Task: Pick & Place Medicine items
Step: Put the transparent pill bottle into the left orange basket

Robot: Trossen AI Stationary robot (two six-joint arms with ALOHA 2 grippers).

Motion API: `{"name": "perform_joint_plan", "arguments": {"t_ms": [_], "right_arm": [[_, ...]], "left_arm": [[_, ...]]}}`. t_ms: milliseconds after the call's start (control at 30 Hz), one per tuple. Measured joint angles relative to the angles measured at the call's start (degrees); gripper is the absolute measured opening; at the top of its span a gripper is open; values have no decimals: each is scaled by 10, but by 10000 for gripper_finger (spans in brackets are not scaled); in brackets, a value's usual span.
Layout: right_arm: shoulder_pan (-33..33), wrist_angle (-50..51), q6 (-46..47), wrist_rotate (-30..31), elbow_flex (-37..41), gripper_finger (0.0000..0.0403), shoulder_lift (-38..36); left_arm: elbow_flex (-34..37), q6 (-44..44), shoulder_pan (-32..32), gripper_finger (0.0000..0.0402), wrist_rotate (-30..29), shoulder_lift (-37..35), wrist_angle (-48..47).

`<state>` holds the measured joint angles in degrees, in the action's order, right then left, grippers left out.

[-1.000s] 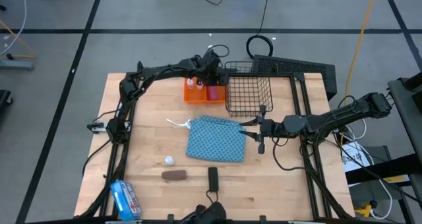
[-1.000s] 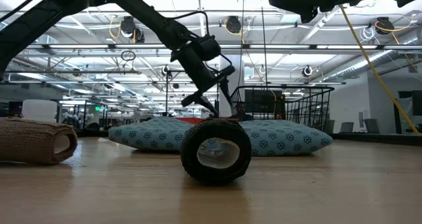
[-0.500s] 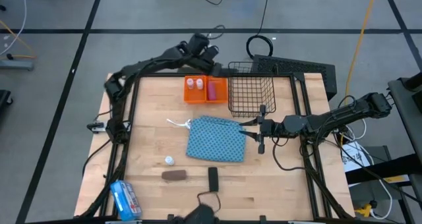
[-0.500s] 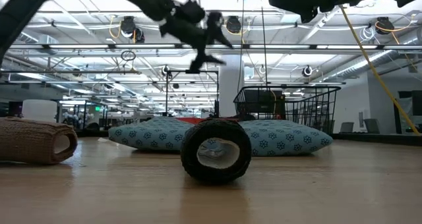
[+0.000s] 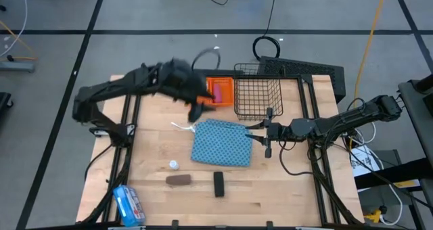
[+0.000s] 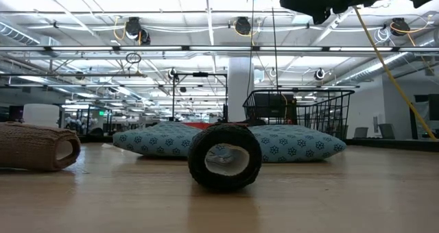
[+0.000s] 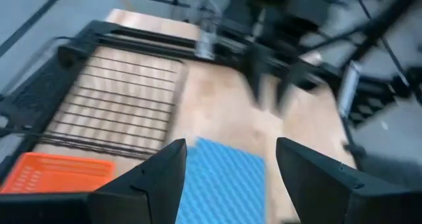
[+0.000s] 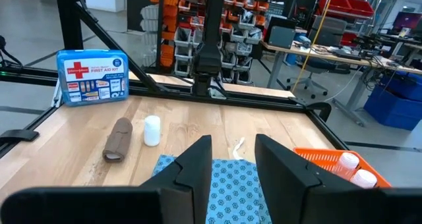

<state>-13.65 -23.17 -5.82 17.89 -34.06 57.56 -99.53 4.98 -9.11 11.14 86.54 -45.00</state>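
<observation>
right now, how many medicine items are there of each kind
white bottles: 3 (one loose, two in the orange tray)
pink tube: 1
brown roll: 1
black roll: 1
total: 6

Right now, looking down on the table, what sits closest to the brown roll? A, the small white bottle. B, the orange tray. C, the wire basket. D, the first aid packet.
A: in the high view the small white bottle lies just beside the brown roll, while the wire basket and orange tray sit at the far edge and the first aid packet is off at the near corner.
</observation>
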Motion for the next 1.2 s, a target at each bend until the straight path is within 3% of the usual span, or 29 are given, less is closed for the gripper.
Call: {"name": "perform_joint_plan", "arguments": {"t_ms": [133,333,667,833,933,1033,1200], "right_arm": [[0,1,0,0,0,105,0],[0,3,-10,0,0,105,0],[1,-38,-73,0,0,105,0],[1,-69,-111,0,0,105,0],[1,-94,-133,0,0,105,0],[1,-110,-148,0,0,105,0],[2,-118,-161,0,0,105,0]], "left_arm": [[0,15,90,241,-43,-18,-38],[0,68,192,241,-47,-19,-53],[0,141,313,241,-48,23,-50],[0,185,355,241,-56,56,-110],[0,259,374,241,-112,75,-190],[1,308,401,241,-217,85,-268],[1,371,445,241,-381,70,-316]]}}
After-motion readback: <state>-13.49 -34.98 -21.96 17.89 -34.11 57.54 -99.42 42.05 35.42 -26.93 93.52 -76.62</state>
